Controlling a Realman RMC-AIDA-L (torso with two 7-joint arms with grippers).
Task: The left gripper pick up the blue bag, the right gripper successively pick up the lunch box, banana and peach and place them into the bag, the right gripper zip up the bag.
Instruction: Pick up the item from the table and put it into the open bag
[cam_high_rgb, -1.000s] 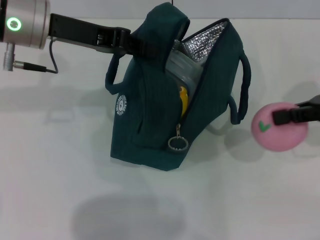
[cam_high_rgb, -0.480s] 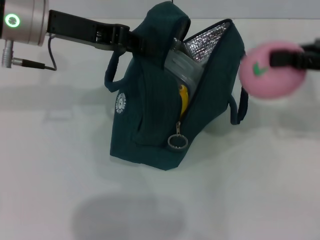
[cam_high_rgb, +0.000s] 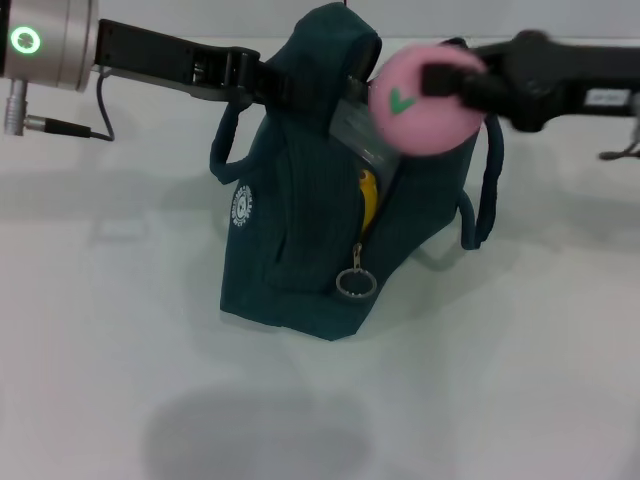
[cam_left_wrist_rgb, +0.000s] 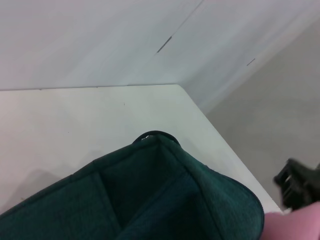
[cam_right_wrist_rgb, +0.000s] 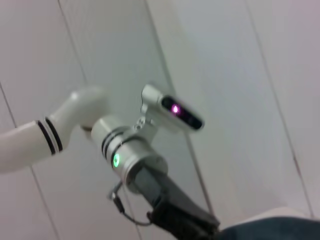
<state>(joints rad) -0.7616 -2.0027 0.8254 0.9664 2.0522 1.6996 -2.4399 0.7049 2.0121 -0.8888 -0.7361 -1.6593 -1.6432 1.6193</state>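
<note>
Near the top centre of the head view, the peach (cam_high_rgb: 428, 100) hangs in the air directly over the gaping mouth of the blue bag (cam_high_rgb: 310, 240), clamped in the right gripper (cam_high_rgb: 440, 82), whose black fingers close around its upper right side. The arm reaches in from the right edge of the frame, which puts the fruit above the opening rather than beside it, so a release from here would likely drop it inside.

The left gripper (cam_high_rgb: 268, 86) comes in from the upper left and pinches the bag's top edge by the flap, fingers shut on the fabric. That hold looks meant to keep the bag upright on the tabletop (cam_high_rgb: 120, 330) and its mouth spread wide. The zip is undone, its silver ring pull (cam_high_rgb: 354, 285) dangling low on the front seam.

Inside the gap, the lunch box (cam_high_rgb: 352, 125) shows as a pale clear edge just under the peach, and a strip of the banana (cam_high_rgb: 367, 198) shows yellow below it. Both are already packed, so the peach looks to be the last item before zipping.
</note>
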